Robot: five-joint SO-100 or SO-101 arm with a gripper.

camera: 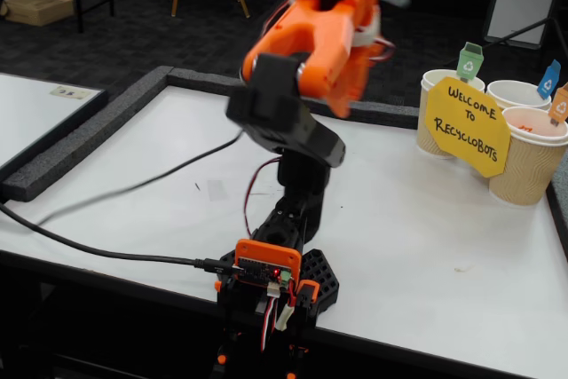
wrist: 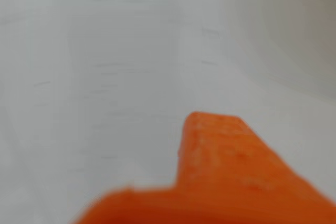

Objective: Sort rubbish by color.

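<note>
No rubbish shows on the white table (camera: 426, 237) in either view. A faint trace of orange sits inside the front paper cup (camera: 525, 161); I cannot tell what it is. In the fixed view my orange arm is raised high over the table's middle, and the gripper (camera: 359, 2) at its top end is smeared by motion. The wrist view shows only one blurred orange finger (wrist: 220, 161) over bare white table, with nothing against it. Neither view shows whether the jaws are open or shut.
Three beige cups stand at the table's right rear: one with a green flag (camera: 469, 61), one with a blue flag (camera: 548, 79), one with an orange flag (camera: 559, 104). A yellow sign (camera: 466, 126) leans on them. Black foam edging (camera: 89, 130) rims the table. A cable (camera: 115, 193) crosses the left side.
</note>
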